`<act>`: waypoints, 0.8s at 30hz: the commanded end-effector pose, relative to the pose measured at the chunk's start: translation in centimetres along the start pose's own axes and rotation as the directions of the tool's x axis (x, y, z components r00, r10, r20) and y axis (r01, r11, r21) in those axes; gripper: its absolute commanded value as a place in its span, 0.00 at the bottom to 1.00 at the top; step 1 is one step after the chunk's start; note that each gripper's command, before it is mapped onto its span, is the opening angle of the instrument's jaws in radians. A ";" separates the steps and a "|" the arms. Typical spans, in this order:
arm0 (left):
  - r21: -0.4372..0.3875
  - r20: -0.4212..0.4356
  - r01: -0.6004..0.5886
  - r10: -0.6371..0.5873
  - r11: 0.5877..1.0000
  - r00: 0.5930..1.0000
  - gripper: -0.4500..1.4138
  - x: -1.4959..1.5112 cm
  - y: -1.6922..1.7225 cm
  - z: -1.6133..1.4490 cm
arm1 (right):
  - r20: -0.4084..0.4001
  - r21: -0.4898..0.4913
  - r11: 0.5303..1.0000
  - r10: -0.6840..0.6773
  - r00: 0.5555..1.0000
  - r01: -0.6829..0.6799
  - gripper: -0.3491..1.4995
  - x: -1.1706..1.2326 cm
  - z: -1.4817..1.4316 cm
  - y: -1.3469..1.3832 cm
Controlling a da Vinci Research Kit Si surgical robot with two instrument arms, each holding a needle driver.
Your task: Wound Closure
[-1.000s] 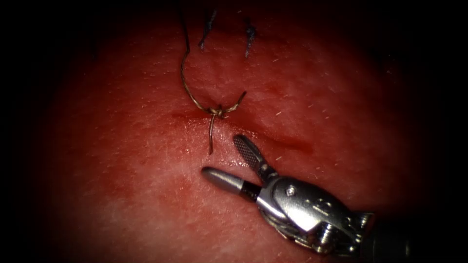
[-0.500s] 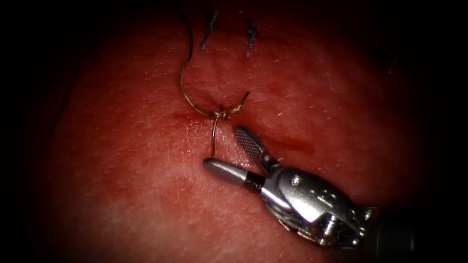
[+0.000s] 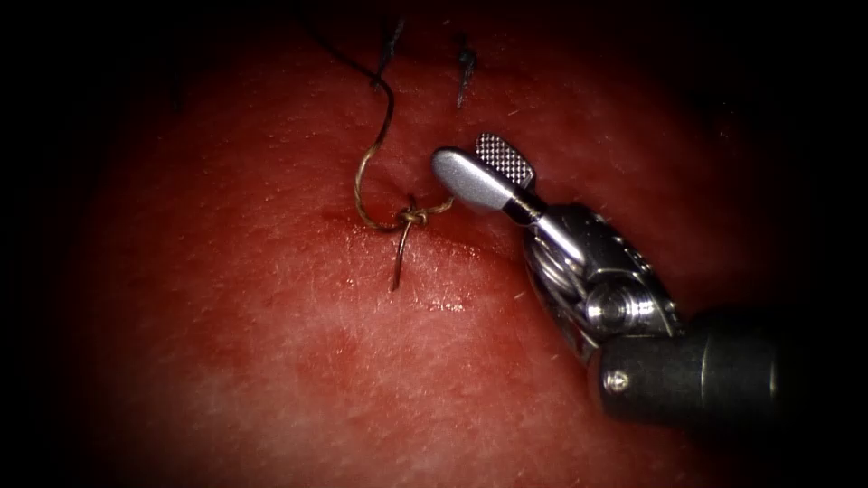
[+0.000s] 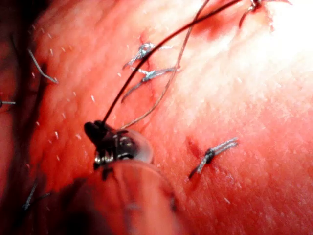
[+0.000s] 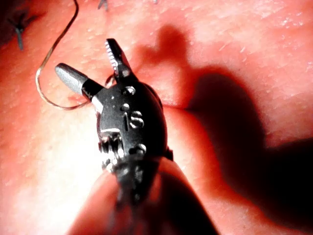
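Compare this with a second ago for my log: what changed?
The right tool, jaws open and empty, moved up from below the knot to its short tail on the right. The long thread shifted. The left tool holds thread. The knot stayed put.

The endoscope looks down from above and in front at the tissue (image 3: 271, 361). Each wrist camera looks along its own shaft from very close. All three views share the thread (image 3: 371, 172) (image 4: 146, 63) (image 5: 54, 54).
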 end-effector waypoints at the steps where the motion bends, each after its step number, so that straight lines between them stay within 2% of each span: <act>1: 0.003 0.002 -0.002 0.002 1.000 1.000 0.00 0.02 -0.06 0.04 | 0.020 0.007 0.999 0.037 0.999 -0.037 0.97 -0.04 0.11 0.05; 4: 0.014 0.016 -0.006 0.005 1.000 1.000 0.00 0.02 -0.18 -0.10 | 0.070 0.001 0.994 0.110 0.991 -0.111 0.92 -0.05 0.13 0.11; 9: 0.013 0.008 -0.009 0.009 1.000 1.000 0.00 0.05 -0.20 -0.30 | 0.143 -0.064 0.981 0.193 0.971 -0.186 0.93 -0.18 0.01 0.26; 12: 0.008 0.006 -0.010 0.010 1.000 1.000 0.00 0.07 -0.18 -0.33 | 0.143 -0.073 0.981 0.189 0.971 -0.180 0.94 -0.18 -0.02 0.31; 16: 0.005 0.002 -0.012 0.012 1.000 1.000 0.00 0.09 -0.17 -0.36 | 0.075 -0.040 0.980 0.200 0.977 -0.197 0.95 0.01 -0.16 0.31; 19: 0.004 -0.002 -0.014 0.014 1.000 1.000 0.00 0.12 -0.16 -0.41 | 0.062 -0.024 0.977 0.213 0.975 -0.211 0.94 0.17 -0.32 0.27; 24: -0.002 0.002 -0.014 0.014 1.000 1.000 0.00 0.14 -0.14 -0.45 | 0.067 -0.020 0.971 0.238 0.969 -0.237 0.92 0.16 -0.39 0.31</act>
